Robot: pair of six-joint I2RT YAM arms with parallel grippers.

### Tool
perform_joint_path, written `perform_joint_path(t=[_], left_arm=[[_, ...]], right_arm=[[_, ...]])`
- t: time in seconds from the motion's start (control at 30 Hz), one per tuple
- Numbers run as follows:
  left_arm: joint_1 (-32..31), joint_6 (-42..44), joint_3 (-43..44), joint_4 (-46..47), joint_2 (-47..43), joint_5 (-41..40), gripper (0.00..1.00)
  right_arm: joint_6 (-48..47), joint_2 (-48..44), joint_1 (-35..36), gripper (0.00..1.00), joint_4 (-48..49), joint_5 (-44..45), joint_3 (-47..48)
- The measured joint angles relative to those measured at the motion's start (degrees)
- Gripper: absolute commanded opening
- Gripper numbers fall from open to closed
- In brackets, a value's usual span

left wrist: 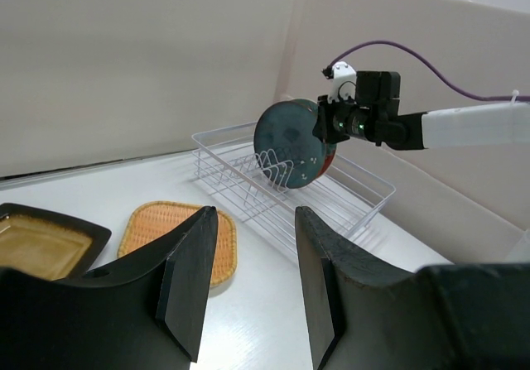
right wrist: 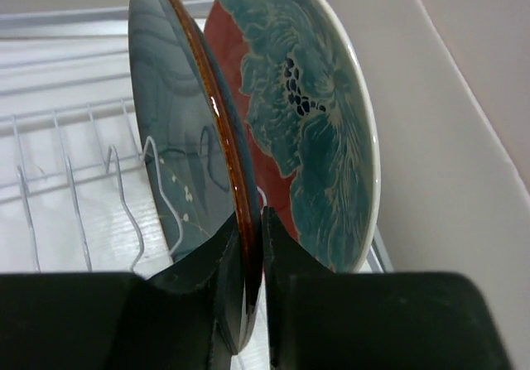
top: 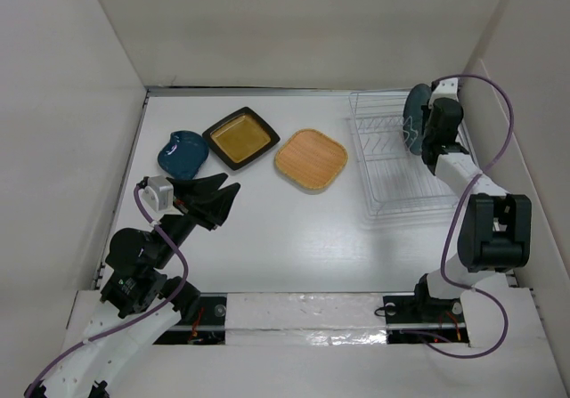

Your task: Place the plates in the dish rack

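One loaded: red plate (right wrist: 319, 138) in rack (top: 403, 180) at 2 o'clock; right gripper (right wrist: 251, 221) clamps teal plate (right wrist: 170, 130) beside it. Idle left gripper (top: 227, 189) spread, empty. Outstanding at 11 o'clock: blue plate (top: 183, 153), yellow plate (top: 240, 138), wooden plate (top: 311, 159).

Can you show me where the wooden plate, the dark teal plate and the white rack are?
wooden plate (top: 311, 159): top external view, centre of its face.
dark teal plate (left wrist: 288, 145): left wrist view, middle of its face.
dish rack (top: 401, 180): top external view, bare wire floor.
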Motion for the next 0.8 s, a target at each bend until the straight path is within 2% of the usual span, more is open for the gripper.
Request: perform_joint_path(t=[0.03,0.27,0.37,0.4,0.43,0.47,0.53,0.57,0.67,0.7,0.73,0.8], left_arm=[[0.0,0.0,0.0,0.0,0.0,-0.02,0.39],[0.0,0.0,0.0,0.0,0.04,0.07,0.39],[0.0,0.0,0.0,0.0,0.22,0.22,0.39],[0.0,0.0,0.0,0.0,0.26,0.26,0.39],[0.0,0.0,0.0,0.0,0.26,0.26,0.39],[0.0,0.0,0.0,0.02,0.26,0.22,0.39],[0.0,0.0,0.0,0.02,0.46,0.11,0.34],[0.0,0.02,0.0,0.02,0.66,0.15,0.32],[0.0,0.02,0.0,0.0,1.22,0.31,0.19],[0.0,-0.04,0.0,0.0,1.44,0.28,0.05],[0.0,-0.13,0.0,0.0,1.51,0.2,0.0],[0.0,-0.04,0.0,-0.04,1.64,0.07,0.0]], right_arm=[[0.61,0.0,0.0,0.23,0.94,0.0,-0.31],[6.84,-0.98,-0.94,0.57,6.01,-0.55,-0.24],[11.23,-3.06,-1.79,0.61,4.39,-1.33,1.42],[12.79,-4.09,-1.86,0.6,3.72,-1.79,2.34],[14.05,-5.16,-1.73,0.53,2.89,-2.21,3.26],[15.82,-6.51,-1.25,0.25,2.16,-2.64,4.42],[18.47,-9.01,0.87,0.0,1.31,-3.98,6.27],[20.46,-10.34,3.02,0.0,1.27,-4.81,7.04],[24.76,-12.17,11.74,0.0,1.92,-6.64,7.5],[26.32,-12.04,15.58,0.0,2.16,-7.04,7.34],[27.91,-11.45,19.54,0.0,2.58,-7.13,6.86],[32.0,-9.7,26.16,0.04,3.32,-7.15,4.61]])
